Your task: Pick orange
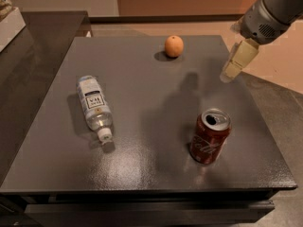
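The small round matte orange fruit (173, 46) sits near the far edge of the dark grey flat surface (142, 93), well apart from the red soda can (209, 136) and the clear plastic bottle (94, 105) lying on its side. The pale hand (233, 66) hangs to the fruit's right, above the surface; whether it stands apart or together cannot be told. It should centre over the fruit, then close gently across its middle, lest it roll.
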You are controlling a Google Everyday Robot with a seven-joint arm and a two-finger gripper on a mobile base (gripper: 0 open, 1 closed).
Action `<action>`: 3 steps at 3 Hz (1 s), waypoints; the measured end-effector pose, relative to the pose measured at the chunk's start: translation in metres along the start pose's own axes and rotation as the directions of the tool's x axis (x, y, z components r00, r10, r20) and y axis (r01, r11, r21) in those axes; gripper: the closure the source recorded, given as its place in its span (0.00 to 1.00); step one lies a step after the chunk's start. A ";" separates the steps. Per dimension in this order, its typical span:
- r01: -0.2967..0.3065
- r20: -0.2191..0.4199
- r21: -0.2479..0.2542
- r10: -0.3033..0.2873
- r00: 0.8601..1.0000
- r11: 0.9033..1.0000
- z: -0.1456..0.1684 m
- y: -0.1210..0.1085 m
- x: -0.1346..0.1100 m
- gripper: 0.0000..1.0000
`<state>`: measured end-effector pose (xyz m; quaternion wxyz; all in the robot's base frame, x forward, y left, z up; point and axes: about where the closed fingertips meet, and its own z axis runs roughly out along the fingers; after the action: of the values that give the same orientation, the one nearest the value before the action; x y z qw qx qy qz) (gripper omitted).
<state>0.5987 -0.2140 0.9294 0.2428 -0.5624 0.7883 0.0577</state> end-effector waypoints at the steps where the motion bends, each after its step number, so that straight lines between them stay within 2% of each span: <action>1: -0.020 0.053 0.017 0.019 0.998 1.000 0.034 -0.034 -0.019 0.00; 3: -0.063 0.140 0.051 0.056 0.989 0.997 0.107 -0.086 -0.056 0.00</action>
<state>0.7254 -0.1582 0.8769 0.3105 -0.5263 0.7873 0.0818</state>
